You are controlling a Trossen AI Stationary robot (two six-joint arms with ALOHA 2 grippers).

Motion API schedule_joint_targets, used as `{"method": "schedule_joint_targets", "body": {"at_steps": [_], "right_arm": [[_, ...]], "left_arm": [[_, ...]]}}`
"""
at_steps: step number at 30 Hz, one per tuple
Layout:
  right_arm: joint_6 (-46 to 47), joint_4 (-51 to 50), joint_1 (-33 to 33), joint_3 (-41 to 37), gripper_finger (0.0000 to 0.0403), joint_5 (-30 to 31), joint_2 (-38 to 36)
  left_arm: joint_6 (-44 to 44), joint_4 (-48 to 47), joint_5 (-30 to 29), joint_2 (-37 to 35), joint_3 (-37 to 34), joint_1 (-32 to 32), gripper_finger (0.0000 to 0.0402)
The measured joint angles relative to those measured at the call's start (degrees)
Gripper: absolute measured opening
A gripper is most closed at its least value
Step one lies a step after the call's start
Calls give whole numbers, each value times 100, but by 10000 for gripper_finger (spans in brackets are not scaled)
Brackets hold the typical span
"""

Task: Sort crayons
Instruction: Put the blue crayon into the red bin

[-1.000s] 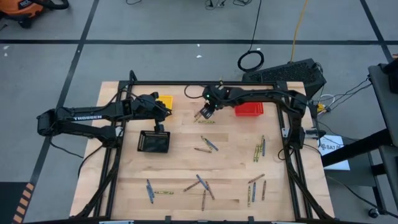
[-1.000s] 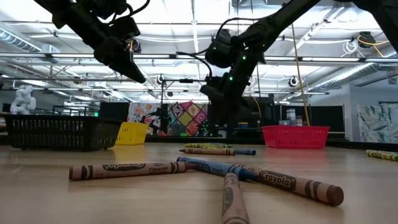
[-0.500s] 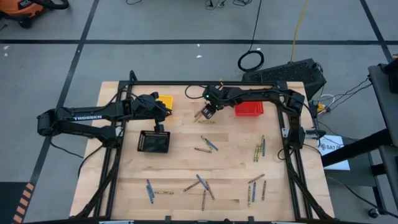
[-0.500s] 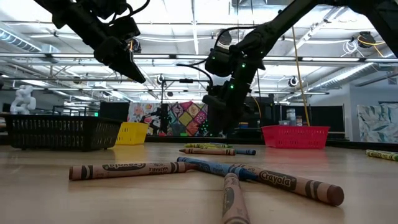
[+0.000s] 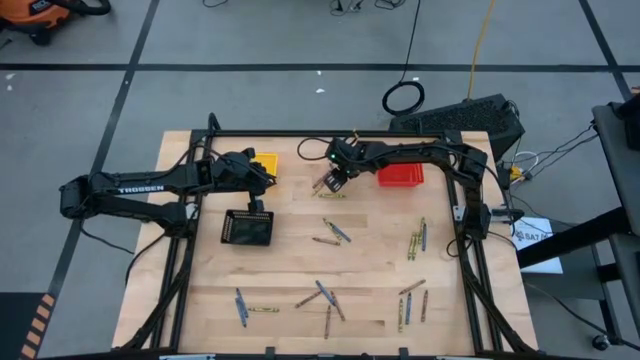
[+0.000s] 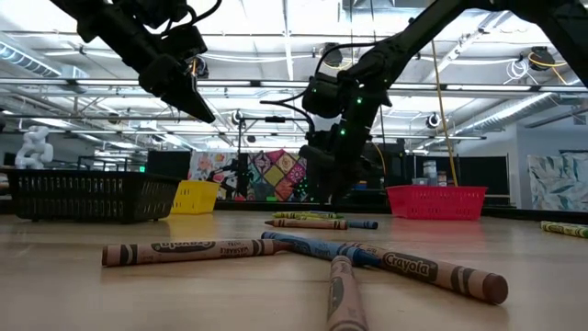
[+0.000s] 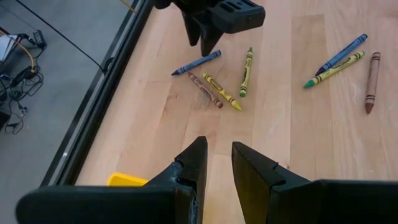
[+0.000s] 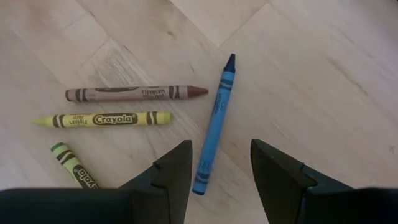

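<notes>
Four crayons (image 8: 214,124) lie under the spread right hand (image 8: 221,165) (bare wood beyond them).

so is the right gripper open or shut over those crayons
Open: the right gripper shows a wide gap between its fingers, holding nothing, above the blue crayon.

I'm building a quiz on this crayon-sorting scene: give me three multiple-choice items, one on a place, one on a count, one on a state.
1. Where is the right gripper?
A. Over the crayon cluster near the red basket
B. Inside the black basket
C. Off the table

2. How many crayons show in the right wrist view?
A. Two
B. Four
C. Seven

3. How do the right gripper's jaws stand?
A. Shut on a crayon
B. Open, empty
C. Shut, empty

Answers: 1 A, the high view shows it above that cluster. 2 B, brown, yellow, green and blue crayon. 3 B, a clear gap between the fingers, the blue crayon lying below.
</notes>
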Motion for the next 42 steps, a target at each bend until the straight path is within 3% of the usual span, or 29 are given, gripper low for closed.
{"method": "schedule_joint_targets", "body": {"at_steps": [21, 35, 42], "right_arm": [[109, 91, 36, 4, 144, 35, 328], [83, -74, 26, 9, 13, 61, 328], [77, -169, 27, 11, 4, 231, 328]], "left_arm": [[-2, 0, 0, 0, -4, -2, 80], [-4, -2, 0, 0, -4, -2, 80], [-4, -2, 0, 0, -4, -2, 80]]}}
